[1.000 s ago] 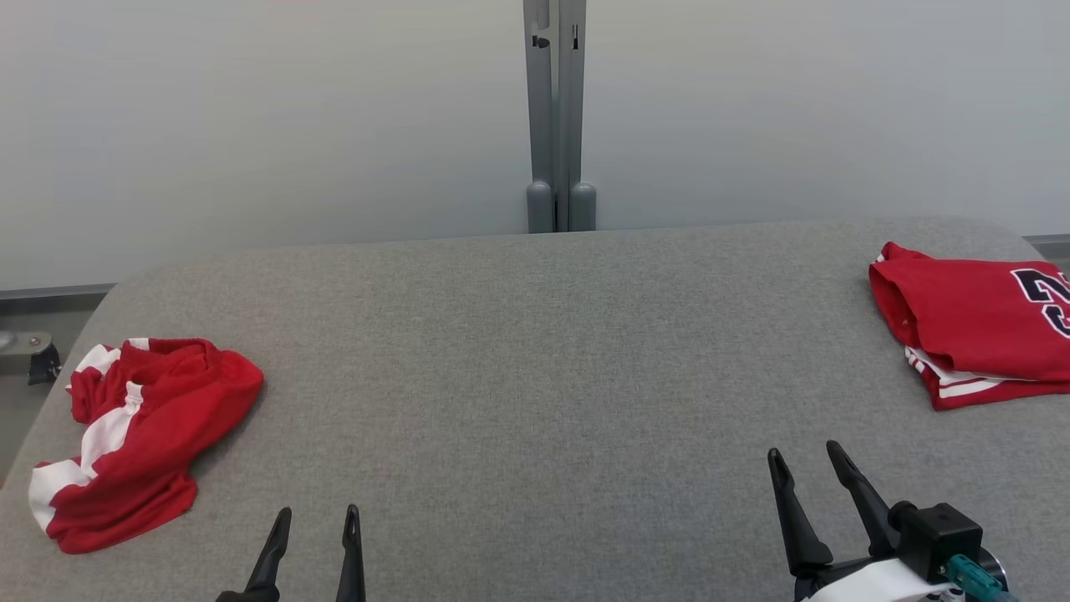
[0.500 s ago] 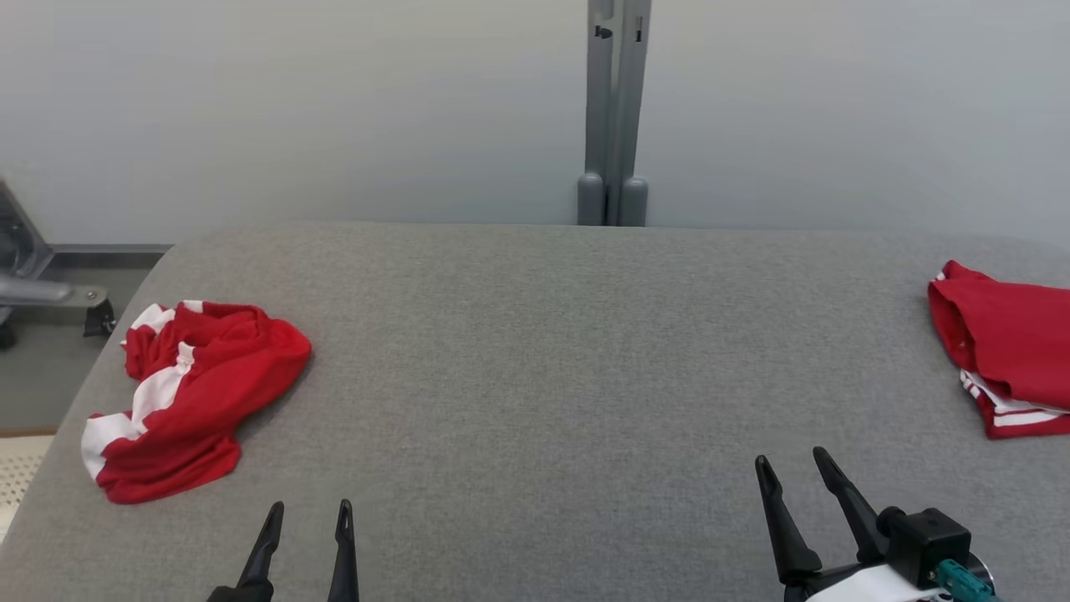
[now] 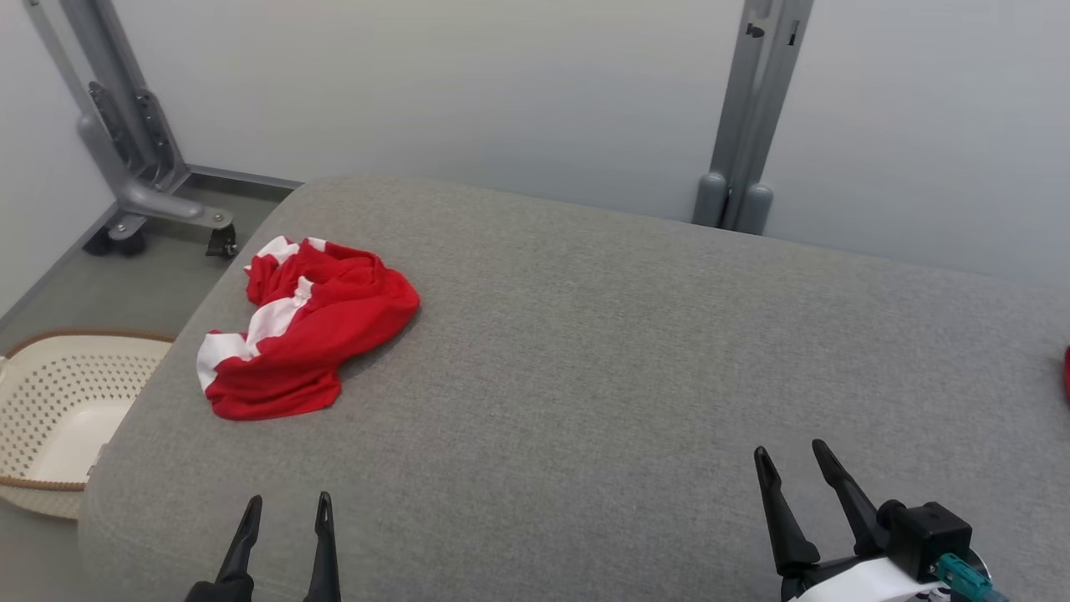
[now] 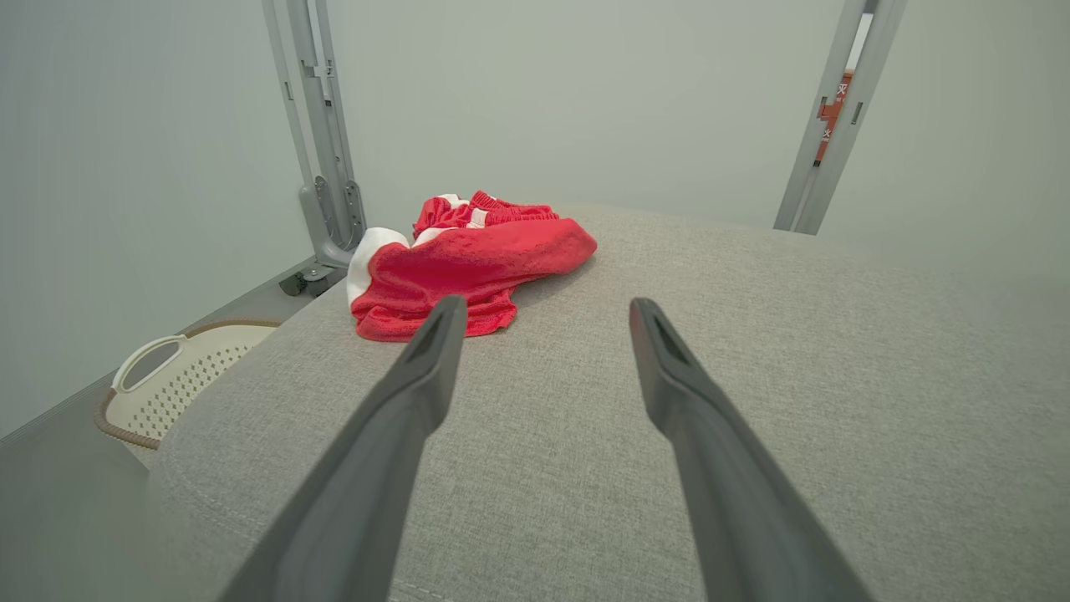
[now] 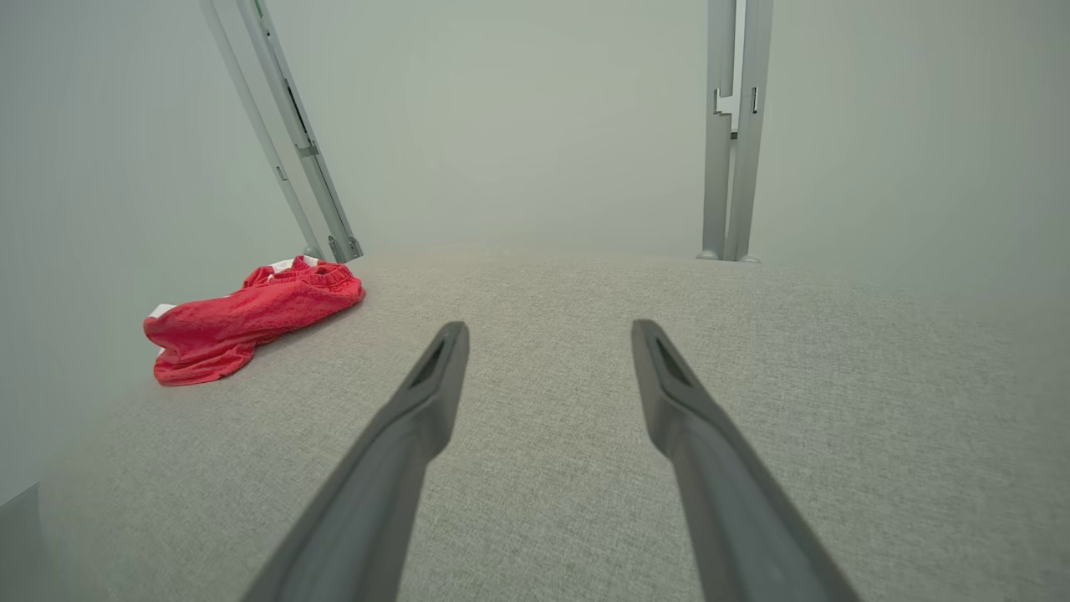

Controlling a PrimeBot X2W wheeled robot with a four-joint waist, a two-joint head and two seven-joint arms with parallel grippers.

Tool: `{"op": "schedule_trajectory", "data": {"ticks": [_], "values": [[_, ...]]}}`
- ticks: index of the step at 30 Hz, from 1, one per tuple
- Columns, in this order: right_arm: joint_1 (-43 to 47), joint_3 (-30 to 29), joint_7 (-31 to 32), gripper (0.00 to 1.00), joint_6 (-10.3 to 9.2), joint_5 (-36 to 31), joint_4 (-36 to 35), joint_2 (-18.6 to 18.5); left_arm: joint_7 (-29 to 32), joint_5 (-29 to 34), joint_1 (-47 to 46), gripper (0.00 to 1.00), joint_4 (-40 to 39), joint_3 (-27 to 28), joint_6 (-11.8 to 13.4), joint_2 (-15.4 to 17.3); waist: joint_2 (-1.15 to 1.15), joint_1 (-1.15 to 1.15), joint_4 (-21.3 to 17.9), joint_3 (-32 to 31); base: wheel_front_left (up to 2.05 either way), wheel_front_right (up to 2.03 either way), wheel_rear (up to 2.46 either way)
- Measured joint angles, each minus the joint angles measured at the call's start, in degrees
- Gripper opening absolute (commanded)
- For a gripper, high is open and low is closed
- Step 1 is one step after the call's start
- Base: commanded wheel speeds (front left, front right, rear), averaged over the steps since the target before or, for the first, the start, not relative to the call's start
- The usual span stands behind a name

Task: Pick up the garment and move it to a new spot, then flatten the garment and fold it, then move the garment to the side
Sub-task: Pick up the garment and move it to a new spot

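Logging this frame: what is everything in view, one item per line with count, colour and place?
garment: one, red with white stripes, crumpled on the table's left part.
table: one, grey fabric top, in front of the robot.
red cloth edge: one sliver, red, at the head view's right border; too little shows to name it.
basket: one, cream, perforated, brown rim, on the floor left of the table.
castor frame: one, grey metal, leaning, beyond the table's far left corner.
upright post: one, grey, at the wall behind the table.
left gripper: one, dark fingers apart, empty, over the near edge.
right gripper: one, dark fingers apart, empty, lower right.
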Motion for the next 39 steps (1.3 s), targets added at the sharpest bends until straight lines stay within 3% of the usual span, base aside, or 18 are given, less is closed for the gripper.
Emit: {"op": "schedule_trajectory", "data": {"ticks": [11,19,23,30,39], "values": [[-0.9,-0.9,0.0,1.0,0.0,-0.5,-0.4,0.6,0.0,-0.1,-0.1,1.0,-0.5,1.7,-0.1,0.0,0.0,0.0,7.5,1.0,0.0,0.0,0.0],[-1.0,-2.0,0.0,1.0,0.0,-1.0,-0.4,0.3,0.0,-0.7,-0.1,1.0,-1.5,3.3,0.9,0.0,0.0,0.0,9.0,2.5,0.0,0.0,0.0],[-0.4,-2.9,0.0,1.0,0.0,-1.2,-0.7,0.1,0.0,0.5,-2.4,1.0,-1.5,4.9,-0.4,0.5,0.0,0.0,9.6,3.3,0.0,0.0,0.0],[-2.8,-2.8,0.0,1.0,0.0,-3.1,-1.6,-3.3,0.0,1.3,-16.4,1.0,-4.2,6.1,-2.4,2.6,0.0,0.0,10.1,6.8,0.0,0.0,0.0],[-9.9,-2.5,0.0,1.0,0.01,-4.6,-2.6,-8.4,5.6,-4.0,-39.2,1.0,11.1,5.8,-4.0,6.3,0.0,0.0,7.9,15.9,0.0,0.0,0.0]]}}
